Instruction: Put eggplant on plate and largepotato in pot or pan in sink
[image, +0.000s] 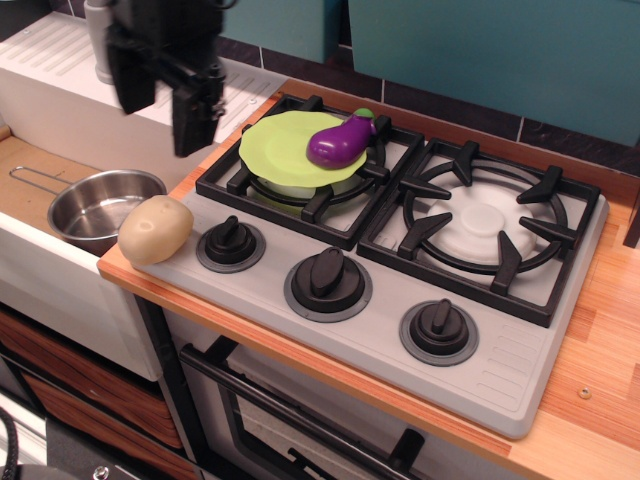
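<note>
Lying on plate (280, 145), eggplant (337, 142) long axis diagonal, stem up-right; pincer (162, 100) open, empty.

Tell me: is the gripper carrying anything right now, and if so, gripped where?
Nothing is held. The gripper hangs open and empty over the sink's edge; the eggplant lies on the plate, the largepotato on the counter corner.
</note>
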